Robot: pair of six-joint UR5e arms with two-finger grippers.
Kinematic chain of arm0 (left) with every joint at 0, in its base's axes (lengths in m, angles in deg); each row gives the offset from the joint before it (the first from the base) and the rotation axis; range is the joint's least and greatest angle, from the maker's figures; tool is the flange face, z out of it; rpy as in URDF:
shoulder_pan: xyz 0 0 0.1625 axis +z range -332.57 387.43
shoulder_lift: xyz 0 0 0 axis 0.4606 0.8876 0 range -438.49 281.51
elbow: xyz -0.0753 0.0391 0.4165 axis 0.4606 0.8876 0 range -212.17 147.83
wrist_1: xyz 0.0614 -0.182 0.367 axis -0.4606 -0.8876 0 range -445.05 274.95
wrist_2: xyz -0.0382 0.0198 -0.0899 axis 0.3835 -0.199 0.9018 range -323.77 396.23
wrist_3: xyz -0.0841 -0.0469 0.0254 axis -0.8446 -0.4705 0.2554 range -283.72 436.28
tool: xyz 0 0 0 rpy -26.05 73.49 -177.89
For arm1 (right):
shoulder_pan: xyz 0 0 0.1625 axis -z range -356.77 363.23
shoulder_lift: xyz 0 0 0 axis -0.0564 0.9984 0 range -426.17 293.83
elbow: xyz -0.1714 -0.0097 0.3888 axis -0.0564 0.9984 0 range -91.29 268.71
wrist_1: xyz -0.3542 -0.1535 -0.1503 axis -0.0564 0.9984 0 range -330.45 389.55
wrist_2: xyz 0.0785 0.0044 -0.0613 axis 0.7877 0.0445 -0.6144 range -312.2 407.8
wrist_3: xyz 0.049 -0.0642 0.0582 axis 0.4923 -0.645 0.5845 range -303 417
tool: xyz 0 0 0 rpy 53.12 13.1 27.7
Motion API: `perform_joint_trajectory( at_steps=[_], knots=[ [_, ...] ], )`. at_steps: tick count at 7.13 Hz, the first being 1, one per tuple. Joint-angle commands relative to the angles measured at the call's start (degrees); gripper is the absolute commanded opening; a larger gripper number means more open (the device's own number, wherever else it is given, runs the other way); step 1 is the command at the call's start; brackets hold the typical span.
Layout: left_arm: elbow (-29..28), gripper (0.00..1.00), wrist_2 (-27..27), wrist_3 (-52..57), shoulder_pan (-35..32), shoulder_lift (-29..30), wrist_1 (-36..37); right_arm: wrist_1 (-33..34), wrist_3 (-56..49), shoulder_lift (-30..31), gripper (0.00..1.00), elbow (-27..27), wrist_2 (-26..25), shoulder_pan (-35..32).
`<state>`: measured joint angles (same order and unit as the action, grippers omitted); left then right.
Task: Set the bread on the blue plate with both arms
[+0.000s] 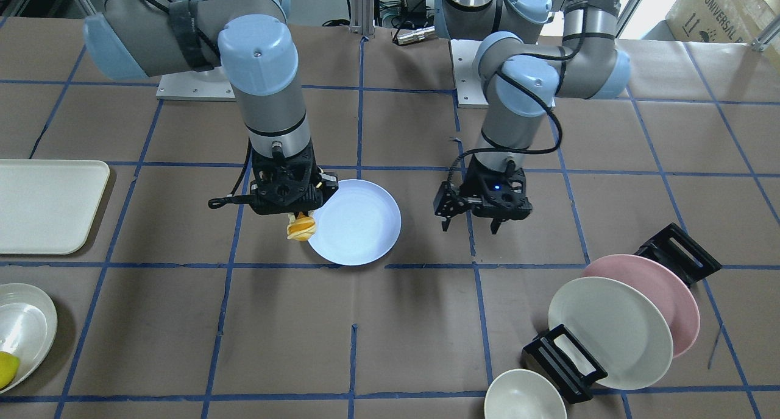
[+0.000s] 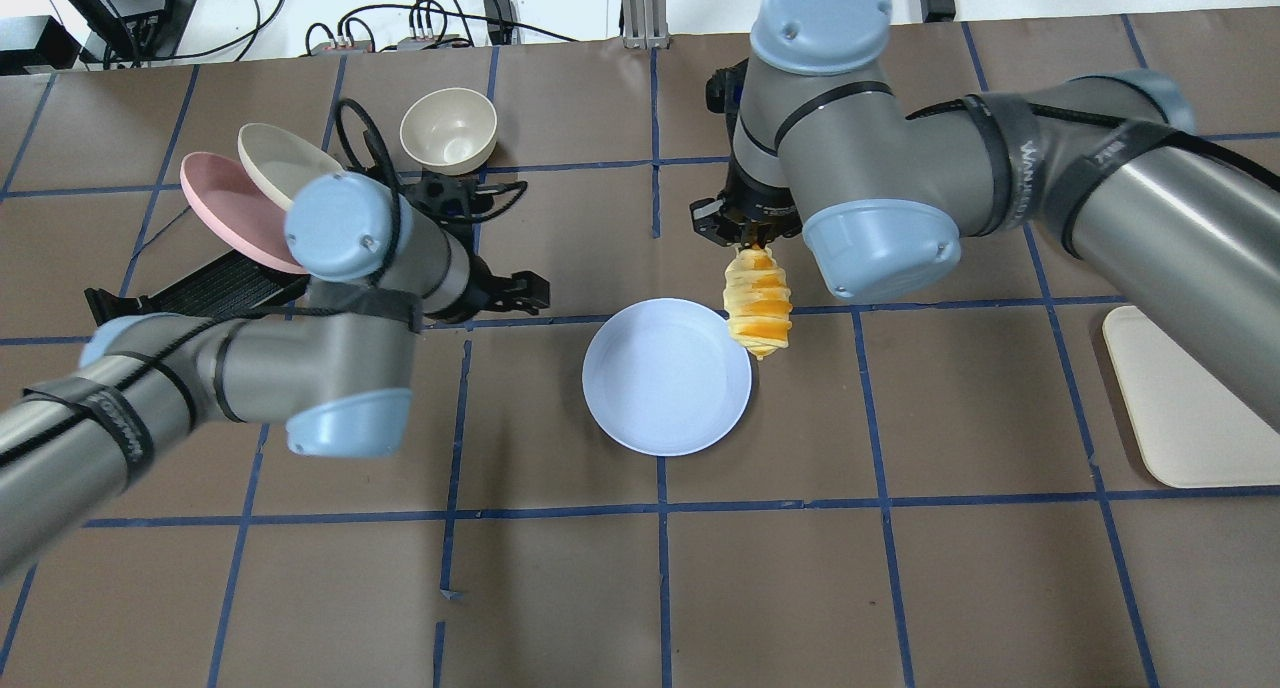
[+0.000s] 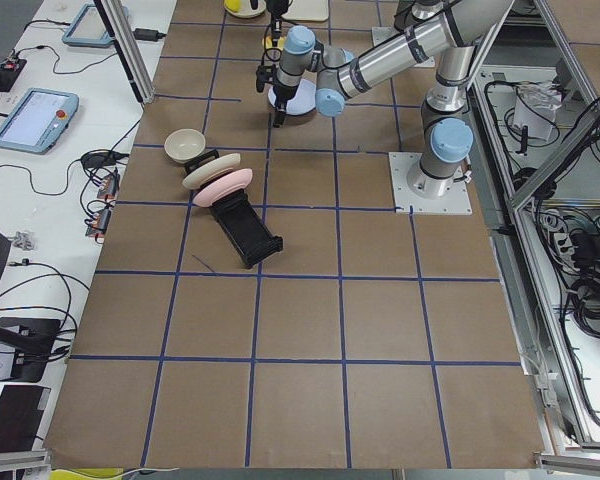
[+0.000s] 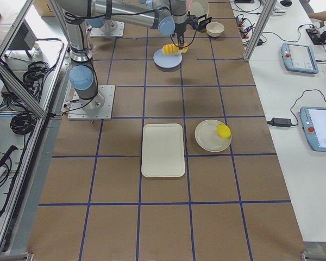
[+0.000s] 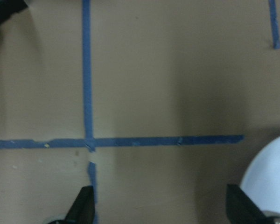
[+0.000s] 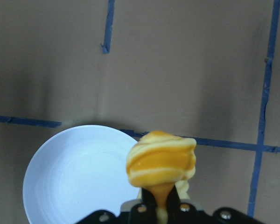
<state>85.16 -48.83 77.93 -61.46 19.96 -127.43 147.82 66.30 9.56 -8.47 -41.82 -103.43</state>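
The left pincer (image 1: 470,223) hangs over the table (image 2: 900,588) to the left of the blue plate (image 2: 660,388), near it but apart, its jaws spread wide with nothing between them. The blue plate lies flat on the table. At the plate's right rim the bread (image 2: 760,308) hangs roughly level, held up off the table, its free tip overlapping the rim in the overhead view. Above the plate's right side the right pincer (image 2: 748,243) is clamped tight on the bread's other end
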Motion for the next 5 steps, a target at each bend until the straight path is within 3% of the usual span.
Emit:
perform_joint_trajectory(
  at_steps=[1, 3, 5],
  knots=[
    [-14.1, 1.0, 1.2, 5.6, 7.0, 0.2, -21.3, -0.3, 1.9, -3.7, 0.02, 1.2, -0.3, -4.6],
    [-28.6, 1.0, 0.3, 5.6, 7.7, -0.5, -36.8, -0.4, 1.8, -3.9, 0.01, -2.2, 0.1, -5.2],
    [-31.2, 1.0, -1.3, 5.6, 7.8, -0.9, -41.4, 1.3, 1.9, -3.8, 0.01, -4.9, 0.1, -5.4]
  ],
)
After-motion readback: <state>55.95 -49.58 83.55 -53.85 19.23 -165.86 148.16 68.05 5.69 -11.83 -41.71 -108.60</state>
